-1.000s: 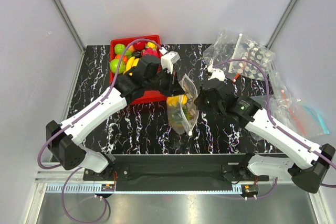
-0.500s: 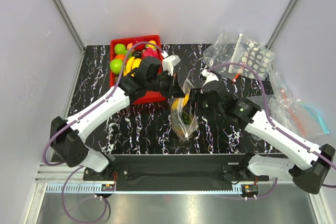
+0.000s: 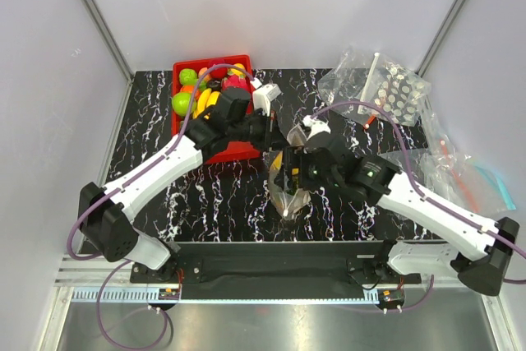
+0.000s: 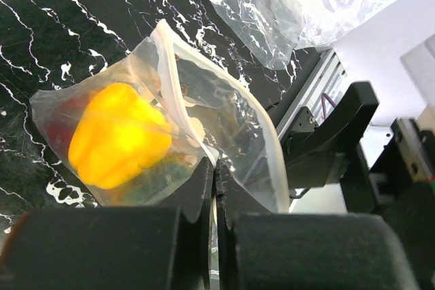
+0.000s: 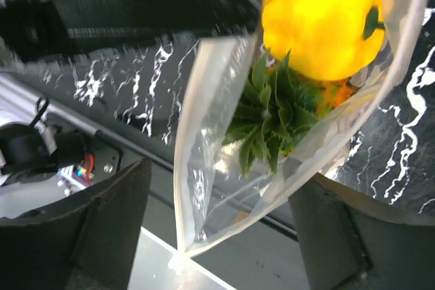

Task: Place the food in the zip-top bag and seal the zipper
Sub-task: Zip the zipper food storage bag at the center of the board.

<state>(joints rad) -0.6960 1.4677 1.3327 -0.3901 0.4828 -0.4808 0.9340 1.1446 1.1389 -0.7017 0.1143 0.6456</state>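
Observation:
A clear zip-top bag hangs over the table's near middle, holding the food: a yellow bell pepper and a pineapple with green leaves. My left gripper is shut on the bag's upper edge, beside the pepper. The pale zipper strips stand apart, so the mouth gapes; they meet at one corner. My right gripper is open, one finger on each side of the bag's lower end, gripping nothing. From above, the left gripper is over the bag and the right gripper is over its lower part.
A red bin of toy fruit stands at the back left, under the left arm. Crumpled clear bags, one with white dots, lie at the back right. More bags lie along the right edge.
My right gripper has opened and shifted left, closer around the bag. The bag has dropped a little and hangs narrower from the left gripper, which stays shut.

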